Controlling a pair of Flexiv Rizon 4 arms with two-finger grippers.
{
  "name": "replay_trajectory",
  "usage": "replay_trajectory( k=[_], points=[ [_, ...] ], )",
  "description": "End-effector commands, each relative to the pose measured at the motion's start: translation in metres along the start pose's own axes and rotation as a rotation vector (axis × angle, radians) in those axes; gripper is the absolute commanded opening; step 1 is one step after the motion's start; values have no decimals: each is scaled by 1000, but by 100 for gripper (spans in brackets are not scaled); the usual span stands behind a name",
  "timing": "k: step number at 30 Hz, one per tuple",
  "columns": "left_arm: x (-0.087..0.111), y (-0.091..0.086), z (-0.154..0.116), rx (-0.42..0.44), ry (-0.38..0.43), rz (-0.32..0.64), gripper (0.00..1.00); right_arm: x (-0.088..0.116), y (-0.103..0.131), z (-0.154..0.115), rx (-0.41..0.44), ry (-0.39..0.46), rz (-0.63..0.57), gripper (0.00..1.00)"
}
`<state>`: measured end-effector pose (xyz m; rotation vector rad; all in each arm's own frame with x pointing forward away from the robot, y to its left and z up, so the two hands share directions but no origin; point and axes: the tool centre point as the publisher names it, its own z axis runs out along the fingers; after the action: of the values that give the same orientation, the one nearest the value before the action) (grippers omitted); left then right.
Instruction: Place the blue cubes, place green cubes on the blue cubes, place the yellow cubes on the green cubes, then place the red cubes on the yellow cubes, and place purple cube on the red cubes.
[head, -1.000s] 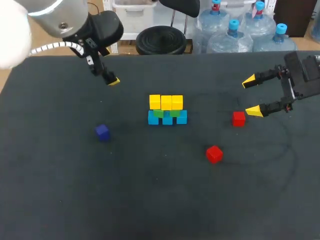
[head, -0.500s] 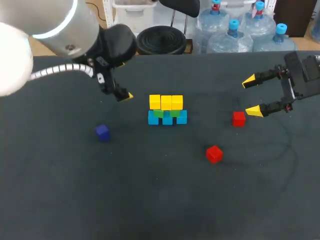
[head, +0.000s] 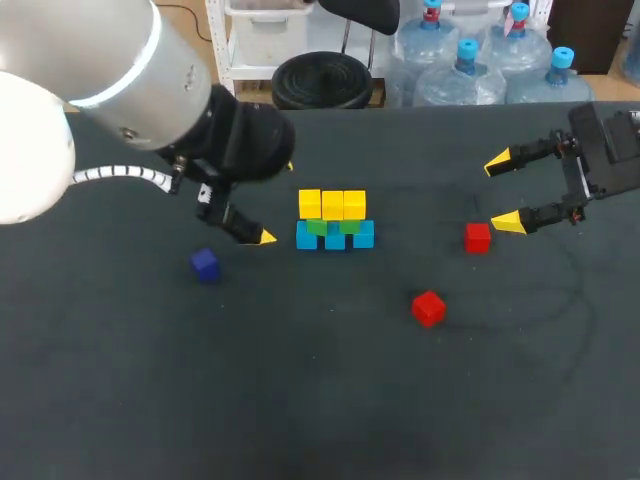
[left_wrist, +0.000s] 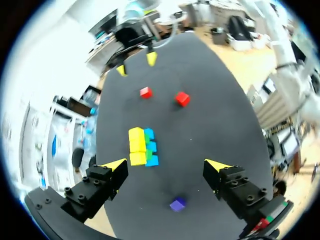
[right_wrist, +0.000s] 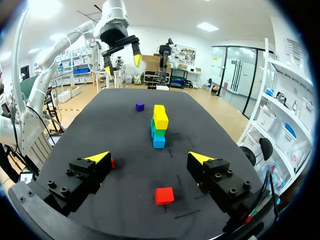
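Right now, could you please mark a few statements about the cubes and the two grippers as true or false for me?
1. Three yellow cubes top the stack. True.
2. The red cubes sit on the yellow cubes. False: both lie on the table, apart from the stack.
3. The right gripper holds a red cube. False: it is open and empty.
4. The purple cube lies alone on the table. True.
5. The left gripper is open and empty. True.
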<state>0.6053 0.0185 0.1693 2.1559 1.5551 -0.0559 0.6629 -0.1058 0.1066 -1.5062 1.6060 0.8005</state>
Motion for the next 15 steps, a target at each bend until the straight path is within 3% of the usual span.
replay_trajectory(
  k=[1,9,15],
  points=[
    [0,6,5,71,-56,183,100,0,0,1,1,-1,-1,100],
    [-23,1,22,132,-75,383,100,0,0,1,1,-1,-1,100],
    [-37,-5,32,177,-80,469,100,0,0,1,1,-1,-1,100]
  ],
)
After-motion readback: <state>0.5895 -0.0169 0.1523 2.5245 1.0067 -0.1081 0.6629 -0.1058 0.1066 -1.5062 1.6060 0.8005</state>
